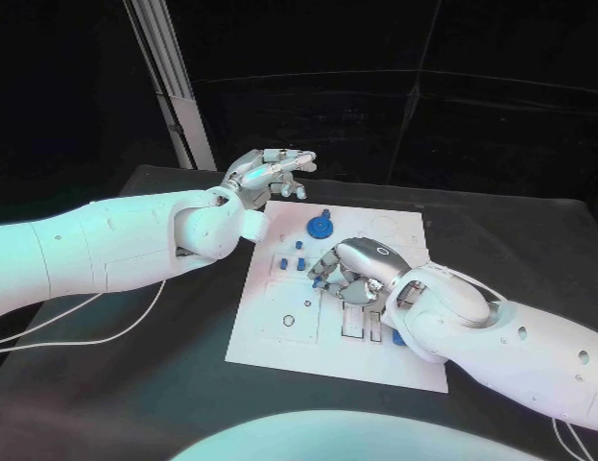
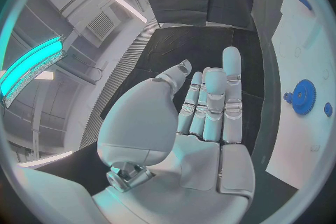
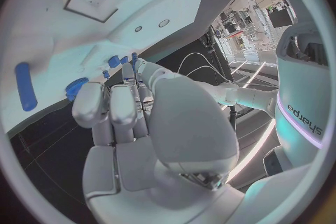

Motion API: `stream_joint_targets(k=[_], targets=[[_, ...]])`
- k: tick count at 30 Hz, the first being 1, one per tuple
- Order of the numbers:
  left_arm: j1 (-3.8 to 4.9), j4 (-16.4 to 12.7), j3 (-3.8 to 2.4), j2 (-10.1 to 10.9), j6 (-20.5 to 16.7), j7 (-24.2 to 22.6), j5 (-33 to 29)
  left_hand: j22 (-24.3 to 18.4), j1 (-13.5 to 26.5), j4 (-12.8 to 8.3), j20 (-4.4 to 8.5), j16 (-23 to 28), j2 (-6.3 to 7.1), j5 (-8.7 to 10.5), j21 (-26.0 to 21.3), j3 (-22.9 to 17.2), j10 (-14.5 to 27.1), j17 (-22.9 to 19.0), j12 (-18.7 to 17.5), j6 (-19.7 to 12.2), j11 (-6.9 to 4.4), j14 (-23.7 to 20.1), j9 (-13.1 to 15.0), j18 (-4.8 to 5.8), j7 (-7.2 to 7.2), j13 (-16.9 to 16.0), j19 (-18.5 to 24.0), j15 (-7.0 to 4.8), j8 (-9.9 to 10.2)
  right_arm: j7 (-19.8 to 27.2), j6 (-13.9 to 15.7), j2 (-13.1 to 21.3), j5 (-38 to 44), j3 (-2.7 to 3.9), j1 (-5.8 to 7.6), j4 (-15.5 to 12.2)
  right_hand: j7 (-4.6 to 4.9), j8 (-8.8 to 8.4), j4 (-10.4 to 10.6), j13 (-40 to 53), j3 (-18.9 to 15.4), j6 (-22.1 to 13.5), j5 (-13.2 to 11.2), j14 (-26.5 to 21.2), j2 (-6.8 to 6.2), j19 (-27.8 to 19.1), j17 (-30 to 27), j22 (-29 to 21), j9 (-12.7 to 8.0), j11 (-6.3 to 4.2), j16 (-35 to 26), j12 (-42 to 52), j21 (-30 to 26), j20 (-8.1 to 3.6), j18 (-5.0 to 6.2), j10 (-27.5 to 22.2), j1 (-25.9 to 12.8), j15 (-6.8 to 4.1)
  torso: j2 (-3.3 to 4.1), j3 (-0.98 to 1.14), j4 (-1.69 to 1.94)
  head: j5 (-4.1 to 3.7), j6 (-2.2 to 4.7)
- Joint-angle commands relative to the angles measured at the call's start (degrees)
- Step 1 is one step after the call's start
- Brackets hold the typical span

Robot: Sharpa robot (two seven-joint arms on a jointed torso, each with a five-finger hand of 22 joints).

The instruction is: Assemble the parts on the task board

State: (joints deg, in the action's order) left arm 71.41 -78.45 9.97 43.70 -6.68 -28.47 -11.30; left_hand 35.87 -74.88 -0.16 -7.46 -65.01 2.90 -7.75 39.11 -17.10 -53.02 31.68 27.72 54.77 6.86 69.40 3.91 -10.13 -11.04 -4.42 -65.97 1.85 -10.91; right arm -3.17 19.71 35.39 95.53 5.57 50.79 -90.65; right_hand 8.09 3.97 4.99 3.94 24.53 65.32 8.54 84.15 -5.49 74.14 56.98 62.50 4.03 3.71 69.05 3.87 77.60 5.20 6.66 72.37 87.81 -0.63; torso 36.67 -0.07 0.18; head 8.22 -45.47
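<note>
One white task board (image 1: 278,331) on black counter (image 1: 147,384), one blue gear (image 1: 321,227), left hand (image 1: 264,175) fingers apart, empty, right hand (image 1: 355,273) fingers curled over board, grip unclear.

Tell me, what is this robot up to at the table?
It is putting small blue parts together on a white task board in the middle of a black table. Its right hand is down over the middle of the board, fingers curled among some small blue pieces; whether it grips one is hard to tell. Its left hand hovers empty, fingers apart, off the board's far left corner. A blue gear sits near the board's far edge.
</note>
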Motion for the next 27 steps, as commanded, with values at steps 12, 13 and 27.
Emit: stream_joint_targets(k=[12, 13, 27], targets=[[0.1, -0.07, -0.05, -0.15, 0.58, -0.96, 0.13, -0.08, -0.41, -0.3, -0.18, 0.22, 0.26, -0.21, -0.39, 0.0, 0.28, -0.04, 0.11, -0.38, 0.07, -0.27, -0.06, -0.35, -0.05, 0.05, 0.16, 0.12, -0.31, -0.67, -2.5, -1.35, 2.48, -0.26, -0.69, 1.01, 0.35, -0.23, -0.1, 0.06, 0.32, -0.13, 0.25, 0.79, -0.01, 0.04, -0.1, -0.09, 0.08, 0.44, 0.23, -0.18, 0.07, 0.29, -0.99, -0.12, -0.49, -0.01, 0.12, 0.05, -0.02, 0.23, -0.28], [0.1, -0.06, -0.05, -0.15, 0.59, -0.95, 0.13, -0.08, -0.41, -0.3, -0.18, 0.22, 0.26, -0.21, -0.39, 0.0, 0.28, -0.04, 0.11, -0.38, 0.07, -0.27, -0.06, -0.35, -0.05, 0.05, 0.16, 0.12, -0.31, -0.71, -2.63, -1.42, 2.52, -0.27, -0.73, 1.06, 0.35, -0.23, -0.1, 0.06, 0.32, -0.13, 0.25, 0.79, -0.01, 0.04, -0.1, -0.09, 0.08, 0.44, 0.23, -0.18, 0.07, 0.29, -0.99, -0.12, -0.49, -0.01, 0.07, 0.03, -0.04, 0.23, -0.32], [0.1, 0.05, -0.05, -0.24, 0.67, -0.93, 0.13, -0.08, -0.41, -0.3, -0.18, 0.22, 0.26, -0.21, -0.39, 0.0, 0.28, -0.04, 0.11, -0.38, 0.07, -0.27, -0.06, -0.35, -0.05, 0.05, 0.16, 0.12, -0.31, -0.64, -3.66, -2.2, 2.82, -0.37, -1.01, 1.62, 0.36, -0.22, -0.2, 0.06, 0.42, -0.15, 0.24, 0.78, 0.01, -0.03, -0.14, -0.2, 0.08, 0.46, 0.23, -0.17, 0.02, 0.29, -0.96, -0.14, -0.55, 0.0, 0.04, 0.0, 0.0, 0.42, -0.66]])
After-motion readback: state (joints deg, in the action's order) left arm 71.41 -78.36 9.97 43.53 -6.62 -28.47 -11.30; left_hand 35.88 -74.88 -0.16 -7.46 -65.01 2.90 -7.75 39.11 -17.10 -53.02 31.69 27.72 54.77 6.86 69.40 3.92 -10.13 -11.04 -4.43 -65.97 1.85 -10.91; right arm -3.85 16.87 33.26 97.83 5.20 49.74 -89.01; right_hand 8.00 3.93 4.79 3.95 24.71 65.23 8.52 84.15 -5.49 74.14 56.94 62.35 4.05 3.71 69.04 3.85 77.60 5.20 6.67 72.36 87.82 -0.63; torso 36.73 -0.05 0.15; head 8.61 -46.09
